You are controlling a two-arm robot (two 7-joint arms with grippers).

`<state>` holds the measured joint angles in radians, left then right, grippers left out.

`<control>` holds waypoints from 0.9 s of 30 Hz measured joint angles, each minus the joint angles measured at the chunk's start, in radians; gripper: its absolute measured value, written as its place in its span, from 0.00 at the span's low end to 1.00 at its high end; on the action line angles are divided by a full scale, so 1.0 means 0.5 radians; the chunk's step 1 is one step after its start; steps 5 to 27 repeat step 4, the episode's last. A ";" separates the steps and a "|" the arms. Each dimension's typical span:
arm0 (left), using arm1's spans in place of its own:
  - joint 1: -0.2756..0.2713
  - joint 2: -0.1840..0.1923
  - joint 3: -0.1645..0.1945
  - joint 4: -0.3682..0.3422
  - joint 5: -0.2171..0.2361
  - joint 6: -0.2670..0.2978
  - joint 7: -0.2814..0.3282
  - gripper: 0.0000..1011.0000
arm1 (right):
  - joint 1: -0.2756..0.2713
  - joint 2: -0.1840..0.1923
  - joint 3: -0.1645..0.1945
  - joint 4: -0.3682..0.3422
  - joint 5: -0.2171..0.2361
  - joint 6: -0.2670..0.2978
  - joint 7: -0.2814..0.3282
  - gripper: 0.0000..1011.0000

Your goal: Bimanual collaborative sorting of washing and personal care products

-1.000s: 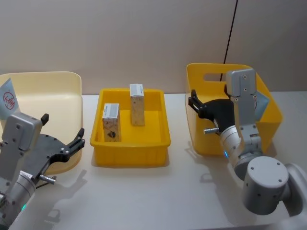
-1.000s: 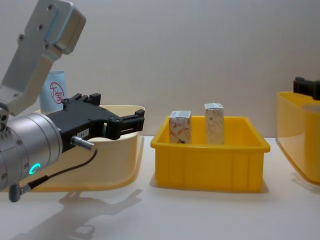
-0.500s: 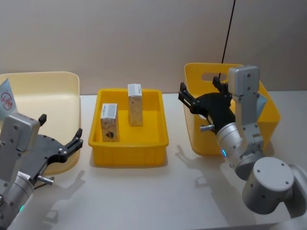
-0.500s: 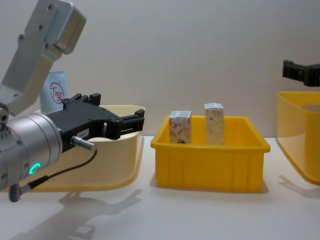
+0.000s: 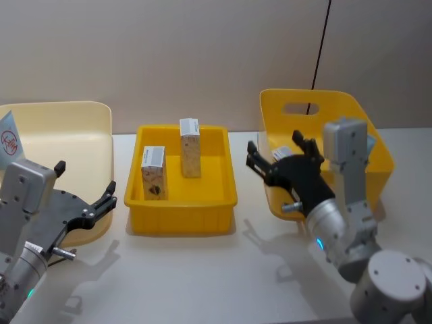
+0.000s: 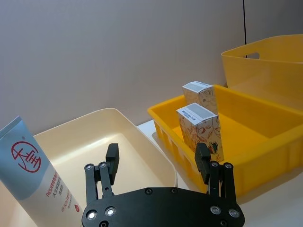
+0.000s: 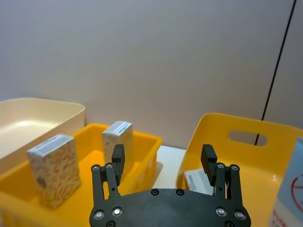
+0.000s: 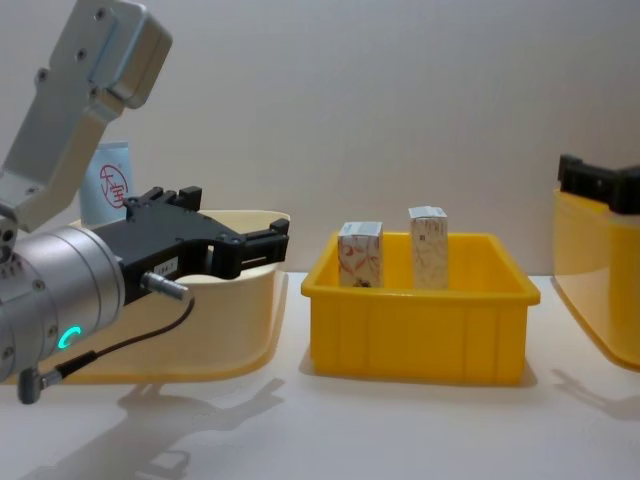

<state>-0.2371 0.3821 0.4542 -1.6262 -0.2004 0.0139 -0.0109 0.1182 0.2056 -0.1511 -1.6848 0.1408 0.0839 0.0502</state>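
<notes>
Right gripper (image 5: 277,162) empty, fingers spread, over bin (image 5: 378,145) rim; left gripper (image 6: 156,163) spread, parked. Lower squarely over carton (image 7: 196,179), clear of rim.

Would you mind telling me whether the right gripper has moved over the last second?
Yes. The right gripper, open, has moved left and nearer the robot, from inside the tall yellow bin to its left wall, towards the tray.
</notes>
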 joint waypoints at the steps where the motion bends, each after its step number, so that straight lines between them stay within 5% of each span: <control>1: 0.000 0.000 0.000 0.000 0.000 0.000 0.000 0.99 | -0.028 0.028 -0.016 -0.018 0.031 -0.011 0.003 0.99; 4: 0.000 0.000 0.000 0.000 0.000 0.000 0.000 0.99 | -0.082 0.081 -0.046 -0.051 0.089 -0.030 0.010 0.99; 27: 0.000 0.000 0.000 0.000 0.000 0.000 0.000 0.99 | -0.082 0.081 -0.046 -0.051 0.089 -0.030 0.010 0.99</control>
